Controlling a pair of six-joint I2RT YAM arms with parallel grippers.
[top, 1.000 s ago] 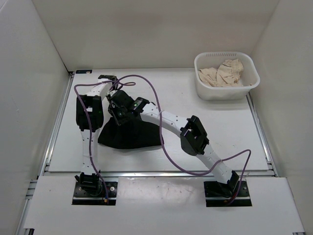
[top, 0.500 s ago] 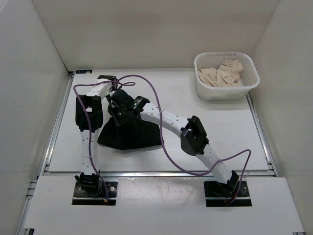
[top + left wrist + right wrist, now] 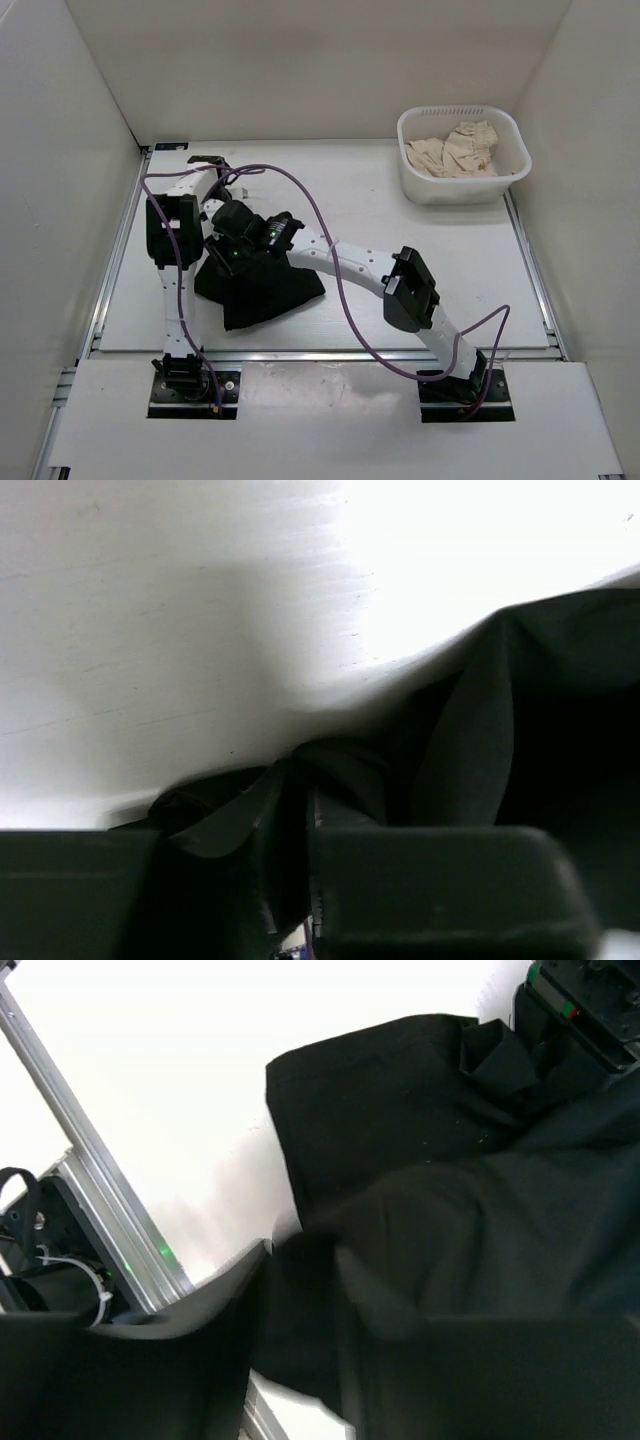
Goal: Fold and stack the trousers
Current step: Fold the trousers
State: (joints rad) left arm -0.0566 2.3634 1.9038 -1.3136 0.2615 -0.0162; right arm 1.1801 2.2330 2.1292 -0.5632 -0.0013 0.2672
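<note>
The black trousers (image 3: 262, 287) lie bunched in a rough folded heap on the left half of the table. My left gripper (image 3: 216, 208) is at the heap's far left corner. In the left wrist view (image 3: 290, 810) it is shut on a fold of the trousers (image 3: 540, 700). My right gripper (image 3: 233, 257) is just in front of it, over the heap's left part. In the right wrist view (image 3: 300, 1290) it is partly open around a pinch of the trousers (image 3: 400, 1130), with cloth hanging between the fingers.
A white basket (image 3: 463, 188) stands at the back right with a beige cloth garment (image 3: 455, 150) in it. A metal rail (image 3: 115, 255) runs along the table's left edge, close to both grippers. White walls enclose the table on three sides.
My right gripper has moved left and towards the near edge with the cloth. The heap has shifted left and forward, and its front corner now points nearer the front edge.
</note>
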